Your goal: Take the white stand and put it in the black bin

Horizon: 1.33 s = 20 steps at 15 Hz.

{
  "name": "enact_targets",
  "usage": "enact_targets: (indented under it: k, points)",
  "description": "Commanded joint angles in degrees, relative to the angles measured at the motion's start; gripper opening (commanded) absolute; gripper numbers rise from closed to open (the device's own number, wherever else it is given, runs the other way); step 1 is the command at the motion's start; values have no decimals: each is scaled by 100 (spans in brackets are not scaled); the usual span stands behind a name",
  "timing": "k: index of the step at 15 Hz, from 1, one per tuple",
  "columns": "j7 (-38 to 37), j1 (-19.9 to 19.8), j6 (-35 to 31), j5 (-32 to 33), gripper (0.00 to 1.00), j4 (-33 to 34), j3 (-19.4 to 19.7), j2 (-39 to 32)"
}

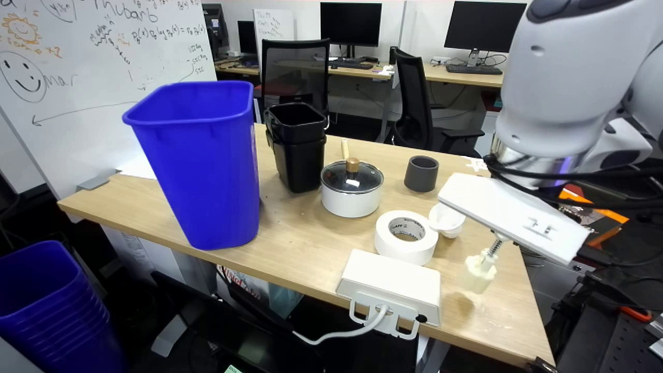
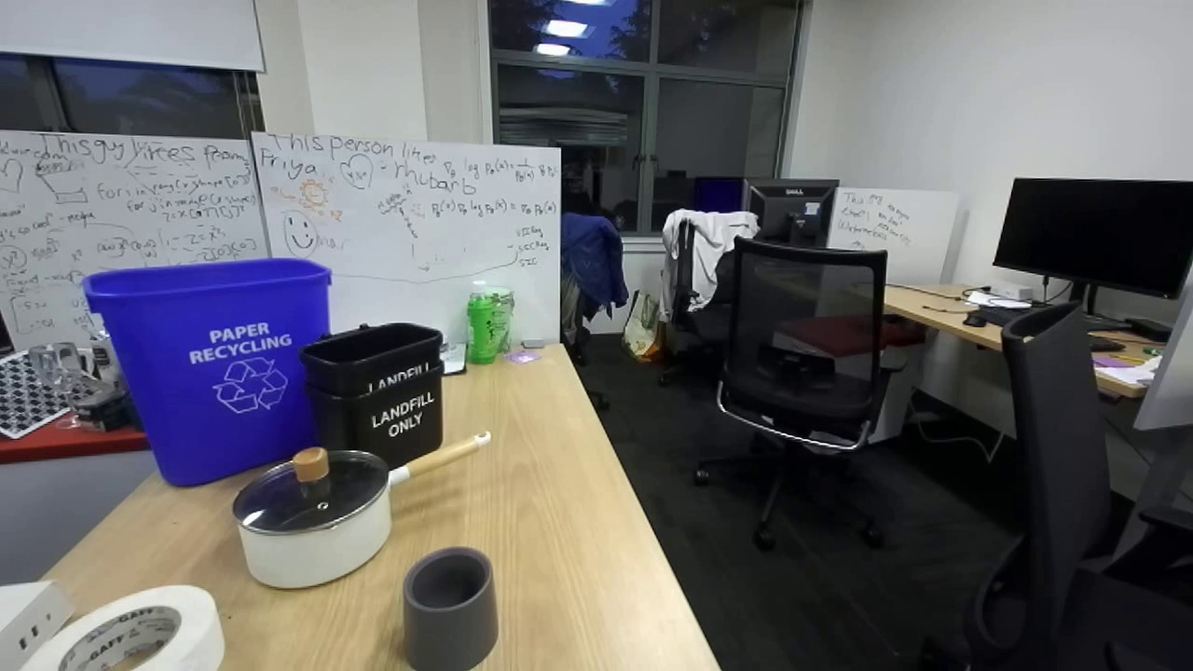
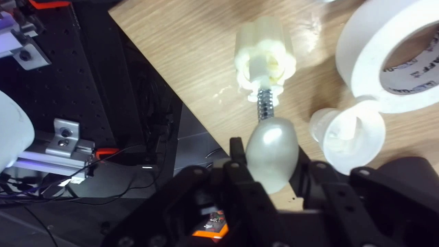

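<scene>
The white stand [image 1: 479,274] hangs tilted near the right end of the table in an exterior view, its base downward. In the wrist view my gripper [image 3: 272,156] is closed around the stand's round knob, with a finger on each side. The stand's spring stem and chunky base [image 3: 264,56] point away from the gripper, over the wood. In an exterior view a white panel on the arm hides the gripper. The black bin [image 1: 299,166] stands upright at the far part of the table with another black bin nested in it; it also shows labelled LANDFILL ONLY [image 2: 403,419].
The tall blue bin [image 1: 207,171] stands beside the black bin. The lidded white pot [image 1: 349,202], dark cup [image 1: 420,175], tape roll [image 1: 388,243], translucent white cup [image 1: 446,220] and white power box [image 1: 393,280] stand between the stand and the bins.
</scene>
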State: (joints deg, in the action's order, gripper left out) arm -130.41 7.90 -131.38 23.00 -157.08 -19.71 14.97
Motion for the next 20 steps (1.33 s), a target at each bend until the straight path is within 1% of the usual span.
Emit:
enact_targets:
  k: [1, 2, 5, 7, 11, 13, 15, 18, 20]
  points:
    - [276, -50, -195, 303, 8, 334, 94, -6]
    - [186, -103, -320, 500, 8, 479, 67, -84]
    - [-315, -333, -547, 1655, 8, 851, -52, -412]
    - [-730, -347, -649, 2426, 8, 1054, 26, -748]
    - [-1577, -157, -636, 3740, 8, 1766, 317, -1689]
    - [-1762, -44, -607, 4109, 8, 2201, 490, -2124]
    - [-1694, 44, -636, 4155, 8, 2597, 632, -2465]
    - [-1430, 138, -767, 3705, 8, 3065, 717, -2755]
    - [-1211, 164, -903, 3253, 8, 3328, 703, -2812]
